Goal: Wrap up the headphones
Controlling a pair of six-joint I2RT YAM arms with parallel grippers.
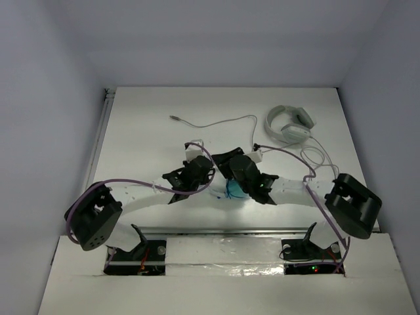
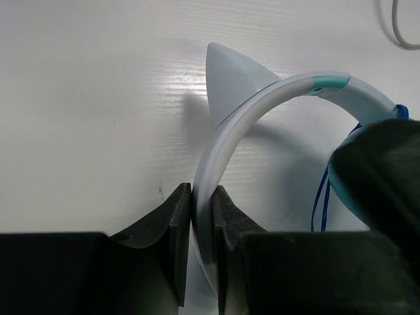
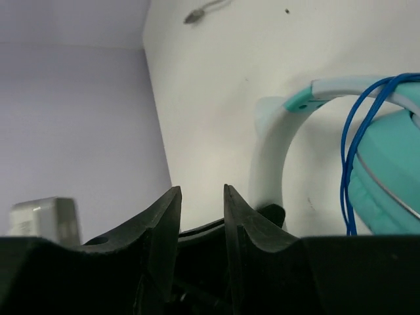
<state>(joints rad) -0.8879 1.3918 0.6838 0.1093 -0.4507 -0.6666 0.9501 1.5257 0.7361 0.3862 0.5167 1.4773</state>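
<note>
Teal headphones (image 1: 233, 190) mid-table, pale headband (image 2: 262, 108) arching; blue cable (image 3: 348, 164) looped across it.

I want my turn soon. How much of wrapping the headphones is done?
Some thin blue cable already loops over the teal round-cupped headphones. Right now the left pincer clamps their pale headband; the right pincer holds nothing visible. Left: winding the rest, but how much hangs loose is hidden.

Left arm (image 1: 95, 216) and right arm (image 1: 352, 205): black joints, white links, a purple cable (image 1: 131, 181) looping along each. Black bases (image 1: 141, 248) (red and green lights (image 1: 315, 268) glow on the right one) line the worktop's (image 1: 144, 131) near edge. Left tool (image 2: 201, 197) and right tool (image 3: 201, 193) have dark curved fingers (image 2: 170, 223).
</note>
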